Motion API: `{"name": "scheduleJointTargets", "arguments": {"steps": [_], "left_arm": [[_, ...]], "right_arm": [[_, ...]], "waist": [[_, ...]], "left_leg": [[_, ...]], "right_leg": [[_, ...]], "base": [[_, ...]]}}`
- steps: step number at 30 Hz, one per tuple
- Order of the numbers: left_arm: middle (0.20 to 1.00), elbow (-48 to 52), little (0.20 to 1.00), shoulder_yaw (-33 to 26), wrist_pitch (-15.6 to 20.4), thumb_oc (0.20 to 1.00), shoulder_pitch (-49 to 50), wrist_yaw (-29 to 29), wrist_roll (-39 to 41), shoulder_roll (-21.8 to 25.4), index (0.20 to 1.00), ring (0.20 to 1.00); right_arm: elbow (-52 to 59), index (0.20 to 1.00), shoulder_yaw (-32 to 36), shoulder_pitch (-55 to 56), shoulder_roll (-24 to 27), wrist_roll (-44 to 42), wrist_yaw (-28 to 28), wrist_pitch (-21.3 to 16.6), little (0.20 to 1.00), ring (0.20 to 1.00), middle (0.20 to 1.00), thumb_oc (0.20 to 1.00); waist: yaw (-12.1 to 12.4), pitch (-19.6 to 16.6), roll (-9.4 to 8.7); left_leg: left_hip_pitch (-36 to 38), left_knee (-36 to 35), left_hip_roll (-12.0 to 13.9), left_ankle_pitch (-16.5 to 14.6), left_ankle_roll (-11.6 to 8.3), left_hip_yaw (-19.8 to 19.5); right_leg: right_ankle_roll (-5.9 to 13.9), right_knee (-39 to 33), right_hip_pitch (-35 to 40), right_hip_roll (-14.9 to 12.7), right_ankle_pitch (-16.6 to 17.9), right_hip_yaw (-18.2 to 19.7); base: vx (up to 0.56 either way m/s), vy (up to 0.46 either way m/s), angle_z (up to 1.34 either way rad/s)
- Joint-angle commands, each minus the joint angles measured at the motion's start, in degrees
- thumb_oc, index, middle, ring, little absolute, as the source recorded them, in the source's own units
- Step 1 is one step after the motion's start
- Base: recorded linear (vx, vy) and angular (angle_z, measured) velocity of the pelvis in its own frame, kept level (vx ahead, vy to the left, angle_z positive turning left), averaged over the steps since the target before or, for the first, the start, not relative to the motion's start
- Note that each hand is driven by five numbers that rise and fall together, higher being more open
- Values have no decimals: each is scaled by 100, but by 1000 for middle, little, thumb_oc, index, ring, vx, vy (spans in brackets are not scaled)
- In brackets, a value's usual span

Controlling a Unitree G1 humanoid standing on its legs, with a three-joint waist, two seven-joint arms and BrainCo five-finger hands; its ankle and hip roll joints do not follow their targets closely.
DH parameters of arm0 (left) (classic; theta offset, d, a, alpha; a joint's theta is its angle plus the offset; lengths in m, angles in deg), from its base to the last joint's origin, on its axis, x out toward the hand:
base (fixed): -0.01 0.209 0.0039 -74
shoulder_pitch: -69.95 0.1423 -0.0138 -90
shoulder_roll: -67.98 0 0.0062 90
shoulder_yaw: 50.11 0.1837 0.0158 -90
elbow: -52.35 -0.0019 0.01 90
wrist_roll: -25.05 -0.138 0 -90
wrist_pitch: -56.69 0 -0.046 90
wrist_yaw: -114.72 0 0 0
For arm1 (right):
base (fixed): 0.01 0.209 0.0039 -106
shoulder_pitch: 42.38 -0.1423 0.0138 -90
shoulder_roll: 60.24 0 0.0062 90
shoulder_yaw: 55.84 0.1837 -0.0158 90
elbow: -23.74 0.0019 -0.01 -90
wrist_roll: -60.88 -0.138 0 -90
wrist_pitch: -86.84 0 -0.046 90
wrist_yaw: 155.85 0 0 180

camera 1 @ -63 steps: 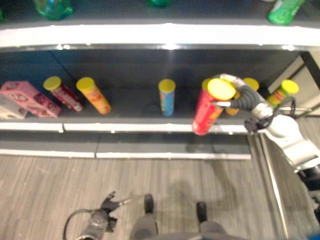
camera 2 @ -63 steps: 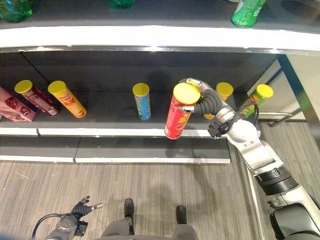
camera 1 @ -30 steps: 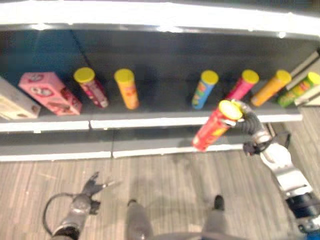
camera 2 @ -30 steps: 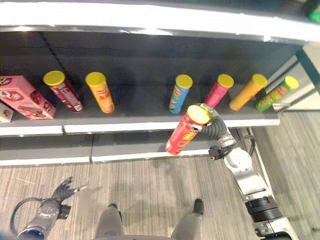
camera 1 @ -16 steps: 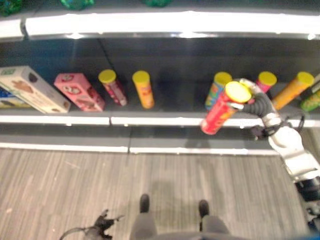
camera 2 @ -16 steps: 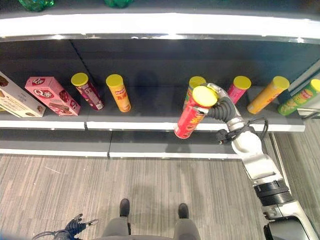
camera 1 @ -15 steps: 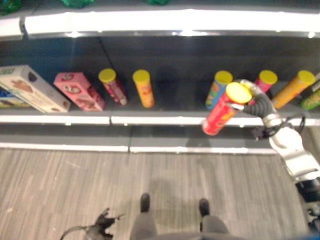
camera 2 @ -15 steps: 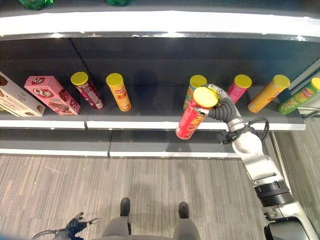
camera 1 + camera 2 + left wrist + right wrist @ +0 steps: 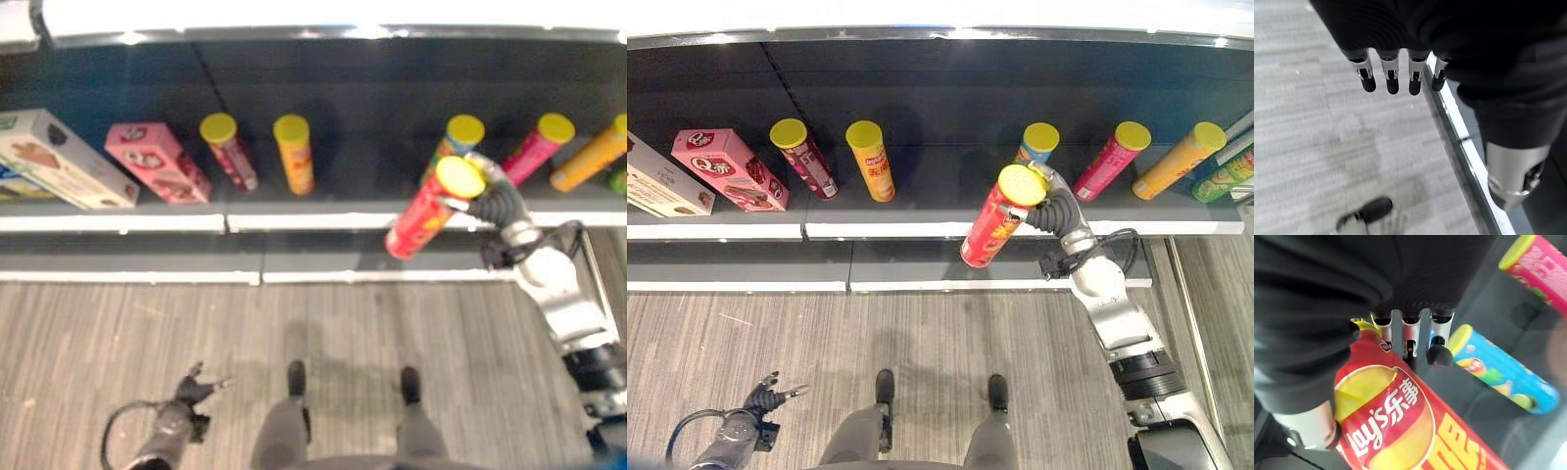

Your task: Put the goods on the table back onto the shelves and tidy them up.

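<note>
1. A white box [image 9: 661, 191] lies at the far left of the dark shelf [image 9: 921, 217].
2. Just right of it lies a pink box [image 9: 727, 168].
3. Next stands a dark red can [image 9: 803, 158] with a yellow lid. It leans a little to the left.
4. An orange can [image 9: 871, 160] stands just right of the dark red one. The two cans are near each other but apart.
5. Low down at the left, the left hand [image 9: 766, 397] hangs over the grey floor [image 9: 950, 333]. In the left wrist view its fingers [image 9: 1392, 78] are straight, side by side, and hold nothing.
6. Right of the middle, the right hand [image 9: 1050, 204] holds a red can [image 9: 995, 217] with a yellow lid. Its fingers [image 9: 1410, 338] curl round the top part of the can.
7. The red can is tilted. Its lid is up by the hand and its bottom points down to the left, in front of the shelf edge. It is in the air and not on the shelf.
8. A blue can [image 9: 1036, 143] stands on the shelf just behind the red can and the hand.
9. Right of that stands a pink can [image 9: 1110, 160], leaning right.
10. Further right is a yellow-orange can [image 9: 1179, 160], leaning right too.
11. At the far right edge is a green can [image 9: 1226, 174].
</note>
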Motion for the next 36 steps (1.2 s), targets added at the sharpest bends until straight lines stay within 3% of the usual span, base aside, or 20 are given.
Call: {"name": "scheduleJointTargets", "arguments": {"steps": [1, 3, 11, 16, 22, 36], "left_arm": [[1000, -103, 1000, 114, 79, 1000, -8, 90, 215, 254, 1000, 1000], [1000, -169, 1000, 56, 48, 1000, -121, 145, 347, 309, 1000, 1000], [1000, 4, 1000, 274, 29, 1000, -353, 303, 325, 45, 1000, 1000], [1000, 335, 1000, 295, 130, 1000, -598, 387, 597, 132, 1000, 1000], [1000, 355, 1000, 287, 139, 1000, -498, 436, 701, 101, 1000, 1000], [1000, 270, 1000, 467, 151, 1000, -521, 497, 666, 45, 1000, 1000]], "right_arm": [[89, 200, 135, -793, 598, 148, 301, -361, 200, 200, 200, 200], [165, 200, -38, -1349, 936, 529, 447, -200, 200, 200, 200, 200], [810, 200, -707, -1598, 100, 984, 277, -270, 200, 200, 200, 200], [480, 200, -1039, -2177, 63, 1166, 398, -240, 200, 200, 200, 200], [288, 200, -1051, -2465, -58, 1604, 656, -125, 200, 200, 200, 200], [-419, 200, -1177, -3001, -114, 1787, 1098, -28, 200, 200, 200, 200]], "waist": [[159, 231, 84], [135, 461, 13], [62, 459, 24], [134, 654, 96], [263, 902, 230], [410, 1090, 318]], "left_leg": [[94, 151, 62, -546, -297, -488], [-68, 365, 19, -610, -361, -574], [-347, 586, 85, -577, -360, -586], [-716, 822, -55, -599, -334, -646], [-1236, 1365, -148, -723, -311, -671], [-1497, 1378, -139, -657, -339, -751]], "right_leg": [[469, -246, 380, 140, -516, -63], [470, -157, 204, 207, -429, 55], [457, -120, 151, 205, -447, 42], [449, -34, -31, 113, -412, -4], [405, 218, -267, 5, -488, 4], [381, 185, -331, -27, -535, -107]], "base": [[-29, -27, 6], [-95, -72, 37], [-41, -26, 5], [-87, 8, 9], [-55, -6, 15], [-5, -14, 10]]}}
